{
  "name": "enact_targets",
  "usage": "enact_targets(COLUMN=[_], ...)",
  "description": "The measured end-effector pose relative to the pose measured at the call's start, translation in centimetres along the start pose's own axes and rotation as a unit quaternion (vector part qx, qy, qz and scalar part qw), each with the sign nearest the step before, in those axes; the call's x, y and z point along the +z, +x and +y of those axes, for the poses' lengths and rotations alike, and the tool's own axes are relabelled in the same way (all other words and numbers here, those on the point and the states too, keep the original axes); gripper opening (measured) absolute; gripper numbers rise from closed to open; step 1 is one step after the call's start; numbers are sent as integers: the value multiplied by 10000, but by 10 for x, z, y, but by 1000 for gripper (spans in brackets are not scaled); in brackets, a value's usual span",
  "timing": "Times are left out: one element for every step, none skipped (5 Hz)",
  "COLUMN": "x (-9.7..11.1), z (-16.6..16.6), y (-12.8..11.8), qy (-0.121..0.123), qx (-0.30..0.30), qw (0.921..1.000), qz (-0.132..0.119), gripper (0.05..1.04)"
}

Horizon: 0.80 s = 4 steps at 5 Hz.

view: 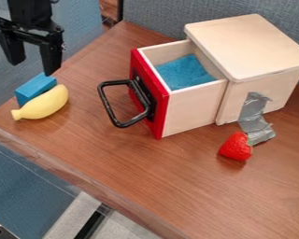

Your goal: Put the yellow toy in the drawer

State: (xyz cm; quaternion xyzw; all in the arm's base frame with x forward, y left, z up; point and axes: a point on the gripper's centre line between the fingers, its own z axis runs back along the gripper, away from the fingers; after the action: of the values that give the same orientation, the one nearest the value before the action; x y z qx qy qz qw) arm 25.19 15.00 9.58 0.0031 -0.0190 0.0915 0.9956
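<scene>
Gripper (32,68) above the toy banana (45,102), drawer (190,110) open
The black gripper hangs at the far left with its two fingers apart and nothing between them. The yellow banana lies on the wooden table (145,177), at the left, just beside a blue block (35,87). To the right, the red-fronted drawer stands pulled out of its pale wooden box (249,46), blue lining (182,72) inside; a toy strawberry (236,147) sits near the box's taped side.

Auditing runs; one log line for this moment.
gripper: open, empty | yellow toy: on table, beside blue block | drawer: open | placement: not done
</scene>
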Motion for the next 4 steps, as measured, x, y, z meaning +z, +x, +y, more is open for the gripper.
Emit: enact_targets(x=[-10, -22, -31, -44], z=[-2, -7, -9, -10], y=[-2, -6, -11, -18], qy=[-51, -1, 29, 123], qx=[-13, -215, -362, -670], qw=[9999, 9996, 9992, 9976], qz=[136, 165, 153, 86], gripper=[1001, 1001, 1001, 1001])
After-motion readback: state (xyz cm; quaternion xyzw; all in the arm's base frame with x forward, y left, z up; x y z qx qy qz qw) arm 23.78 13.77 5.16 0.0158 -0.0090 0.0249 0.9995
